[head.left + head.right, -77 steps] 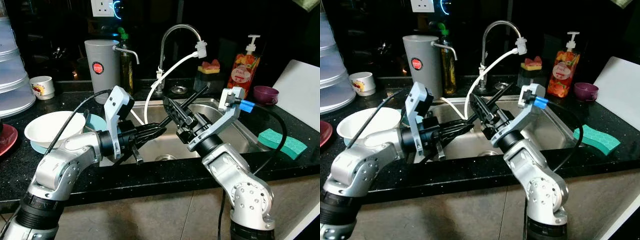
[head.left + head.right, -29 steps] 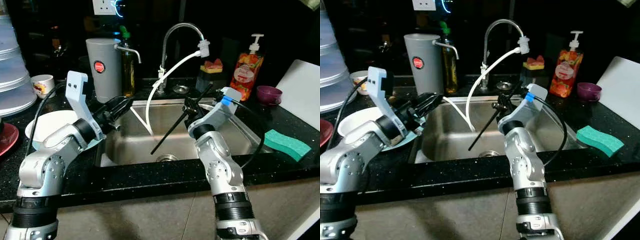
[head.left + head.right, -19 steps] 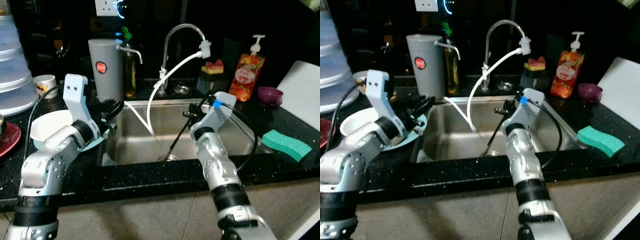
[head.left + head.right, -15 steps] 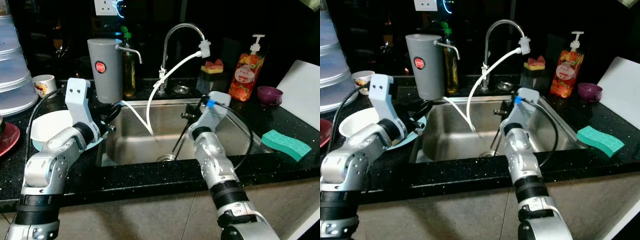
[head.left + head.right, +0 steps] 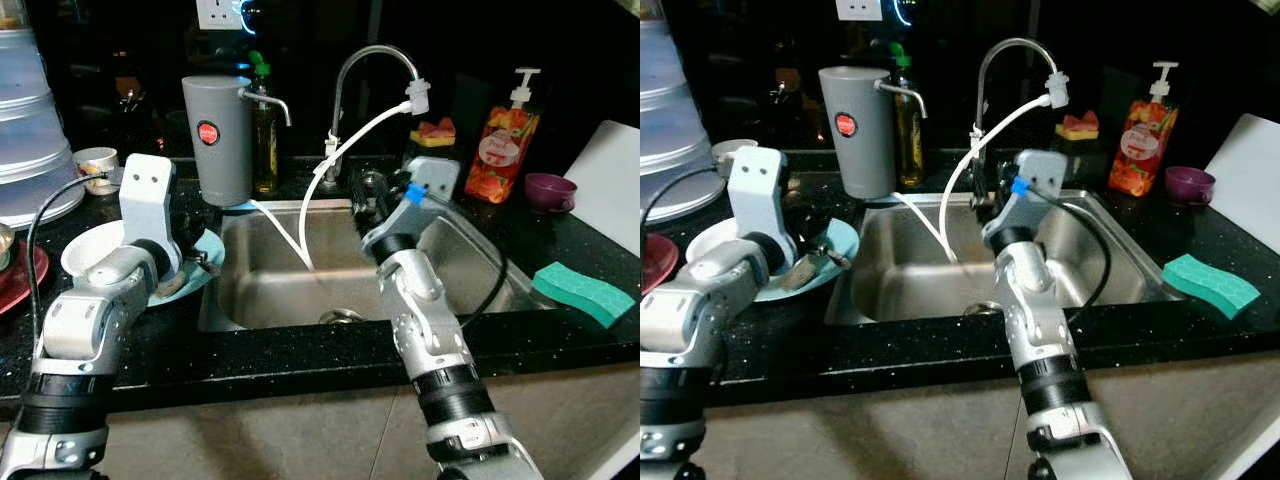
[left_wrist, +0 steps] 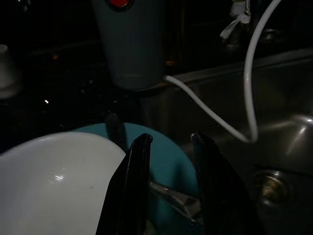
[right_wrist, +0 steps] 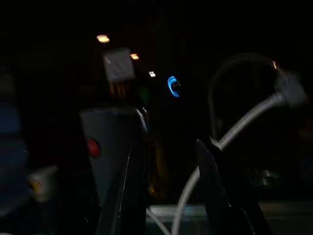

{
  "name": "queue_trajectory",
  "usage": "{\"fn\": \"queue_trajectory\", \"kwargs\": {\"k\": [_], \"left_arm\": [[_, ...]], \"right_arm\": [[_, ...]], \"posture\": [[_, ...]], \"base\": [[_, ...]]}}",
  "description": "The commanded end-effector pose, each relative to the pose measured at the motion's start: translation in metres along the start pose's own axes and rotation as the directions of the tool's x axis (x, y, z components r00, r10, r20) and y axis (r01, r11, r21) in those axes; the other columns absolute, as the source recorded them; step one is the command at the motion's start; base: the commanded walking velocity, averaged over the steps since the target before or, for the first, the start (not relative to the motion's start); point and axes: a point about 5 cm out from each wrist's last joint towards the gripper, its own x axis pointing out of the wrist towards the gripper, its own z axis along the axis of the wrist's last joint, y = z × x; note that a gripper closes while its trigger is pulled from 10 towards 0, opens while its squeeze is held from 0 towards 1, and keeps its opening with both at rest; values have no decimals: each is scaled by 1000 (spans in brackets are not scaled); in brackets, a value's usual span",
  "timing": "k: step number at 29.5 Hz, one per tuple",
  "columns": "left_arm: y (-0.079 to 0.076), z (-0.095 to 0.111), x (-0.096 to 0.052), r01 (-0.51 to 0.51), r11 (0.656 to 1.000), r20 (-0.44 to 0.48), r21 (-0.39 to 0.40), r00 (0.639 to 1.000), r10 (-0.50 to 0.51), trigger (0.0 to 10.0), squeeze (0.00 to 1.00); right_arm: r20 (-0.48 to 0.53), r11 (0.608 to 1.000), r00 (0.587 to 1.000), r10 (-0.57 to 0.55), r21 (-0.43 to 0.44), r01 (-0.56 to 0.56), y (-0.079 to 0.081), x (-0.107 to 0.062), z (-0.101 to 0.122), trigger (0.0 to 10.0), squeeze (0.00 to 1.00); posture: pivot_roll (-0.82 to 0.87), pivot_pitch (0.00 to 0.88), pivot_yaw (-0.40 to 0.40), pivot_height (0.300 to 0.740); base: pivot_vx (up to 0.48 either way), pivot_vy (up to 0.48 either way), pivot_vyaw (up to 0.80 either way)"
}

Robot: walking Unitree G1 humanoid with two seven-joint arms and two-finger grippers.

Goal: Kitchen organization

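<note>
On the black speckled counter (image 5: 560, 345), a stainless steel sink (image 5: 290, 285) sits under a curved chrome tap (image 5: 365, 60) with a white hose (image 5: 345, 150) trailing into the basin. The left tool (image 6: 168, 161) hovers over a teal plate (image 5: 835, 240) at the sink's left edge, its fingers narrowly parted with a metal utensil (image 6: 173, 198) lying between them; whether they grip it I cannot tell. A white bowl (image 5: 95, 250) rests on the plate. The right tool (image 7: 168, 186) is raised over the sink's back edge, fingers narrowly apart and empty. A grey cylindrical dispenser (image 5: 222, 140) stands at the back, and a green sponge (image 5: 585, 292) lies near the counter's right edge.
</note>
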Motion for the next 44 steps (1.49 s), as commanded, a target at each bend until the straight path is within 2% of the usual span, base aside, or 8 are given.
{"fn": "queue_trajectory", "kwargs": {"k": [1, 10, 18, 33, 34, 39, 41, 44], "left_arm": [[-2, 3, -2, 9, 999, 0, 48, 1000, -9, 10000, 0], [6, 6, -15, 96, 970, -12, 222, 995, -95, 10000, 0], [18, 3, -46, 382, 782, -210, 493, 924, -320, 10000, 0], [60, -24, -34, 259, 763, -320, 592, 945, -72, 10000, 0], [60, -22, -32, 262, 764, -315, 590, 946, -80, 10000, 1000], [60, -18, -27, 251, 765, -298, 593, 951, -81, 10000, 1000], [59, -18, -25, 267, 786, -302, 557, 947, -107, 10000, 0], [59, -26, -23, 298, 790, -335, 535, 934, -125, 10000, 0]], "right_arm": [[-2, 999, 1000, 22, 30, -22, 5, -7, 3, 10000, 0], [-165, 979, 966, 202, -4, -205, 30, -51, -19, 10000, 0], [-285, 989, 958, -28, -145, -14, -10, -59, -28, 10000, 0], [-277, 985, 956, -93, -168, 47, -21, -56, -20, 10000, 0], [-282, 986, 955, -94, -160, 50, -21, -56, -21, 10000, 0], [-290, 987, 952, -97, -149, 55, -21, -58, -23, 10000, 0], [-292, 988, 952, -97, -147, 56, -21, -58, -22, 10000, 0], [-292, 987, 951, -99, -147, 58, -21, -57, -22, 10000, 0]], "posture": [[114, 67, -16, 740], [100, 67, -7, 740], [103, 58, -12, 740], [103, 49, -12, 740], [103, 49, -12, 740], [99, 54, -14, 740], [95, 56, -15, 740], [93, 56, -16, 740]], "base": [[0, 0, 0], [0, 0, 0], [0, 0, 0], [0, 0, 0], [0, 0, 0], [0, 0, 0], [0, 0, 0], [0, 0, 0]]}}
